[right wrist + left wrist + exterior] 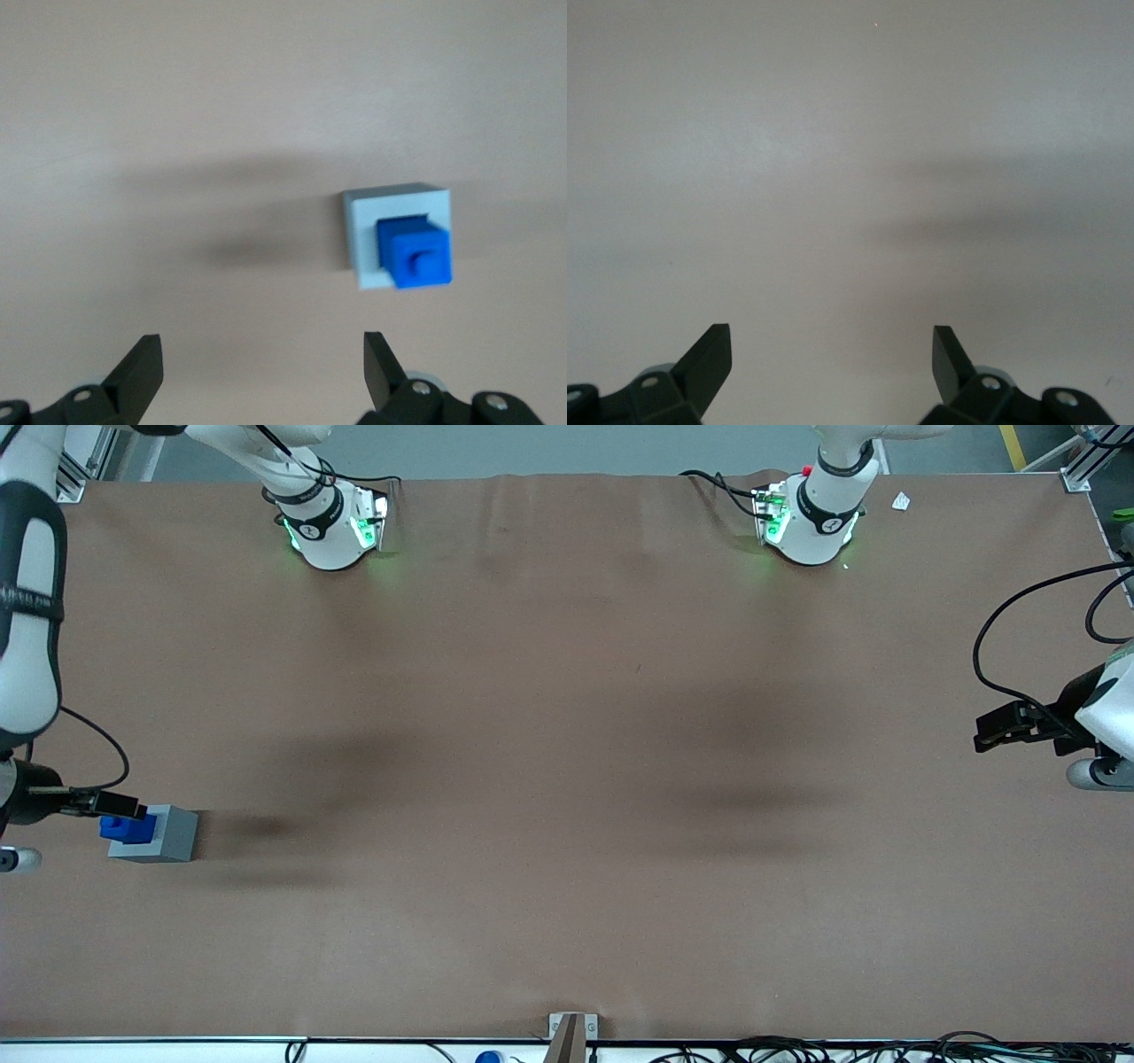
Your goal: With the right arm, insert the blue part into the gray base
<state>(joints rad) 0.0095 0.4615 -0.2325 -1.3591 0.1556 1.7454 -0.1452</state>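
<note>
Looking at the gray base (164, 834), I see a matte light gray block with flat faces and sharp edges, standing on the brown table cover (567, 762) at the working arm's end of the table. The blue part (413, 253) is glossy bright blue plastic, stepped in shape, with a small square nub on its upper face. It stands upright in the recess on top of the base, its long axis vertical, and its upper half rises above the gray rim. My gripper (263, 361) hangs above the table near the base, not touching it. Its two black fingers (142, 365) are spread wide apart and hold nothing.
</note>
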